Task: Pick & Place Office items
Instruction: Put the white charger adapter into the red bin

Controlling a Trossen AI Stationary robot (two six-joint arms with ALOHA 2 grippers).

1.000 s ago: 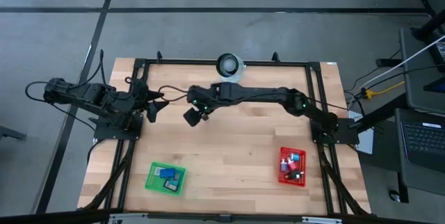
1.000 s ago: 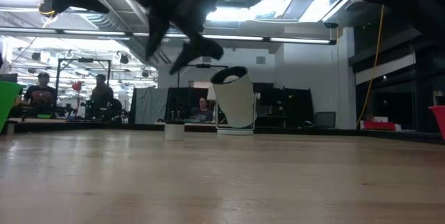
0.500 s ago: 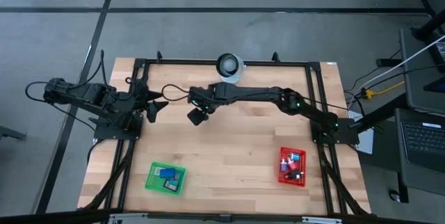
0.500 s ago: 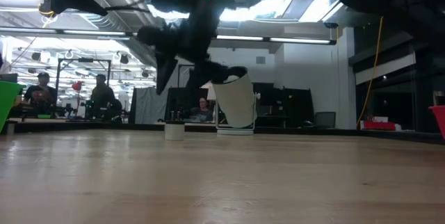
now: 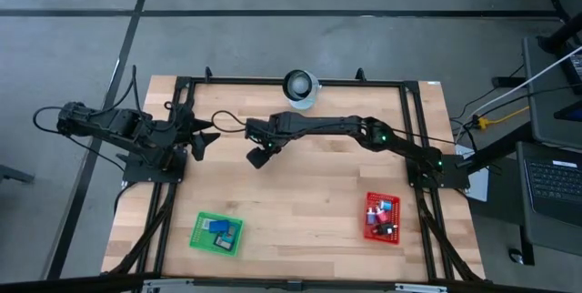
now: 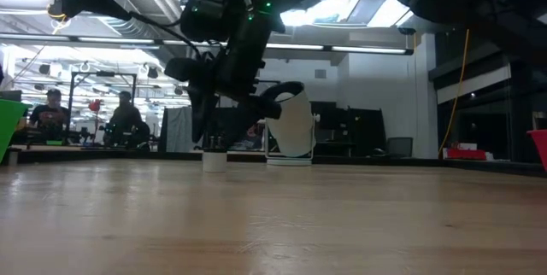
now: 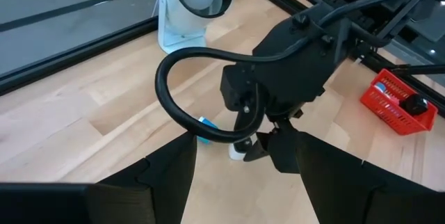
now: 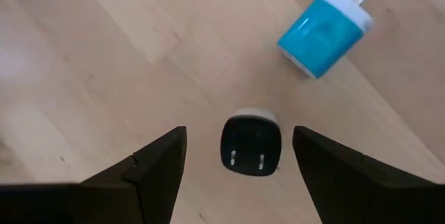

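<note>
Two small plug adapters are left loose on the wooden table [image 5: 309,193]: a black-faced one [image 8: 251,145] standing prongs-up and a blue and white one [image 8: 322,32] lying just beside it. The black one is straddled from above by the right gripper [image 8: 240,156], fingers spread wide and not touching it. The left gripper [image 5: 207,137] is parked near the table's left edge, its fingers part open, and more items are seen in the green basket [image 5: 202,239] and red basket [image 5: 367,218].

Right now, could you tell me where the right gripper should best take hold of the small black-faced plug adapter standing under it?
Probably by its two side walls, coming straight down. The adapter stands upright, prongs up, between the open fingers of the right gripper. The blue charger lies clear of it, so the fingers have room.
</note>
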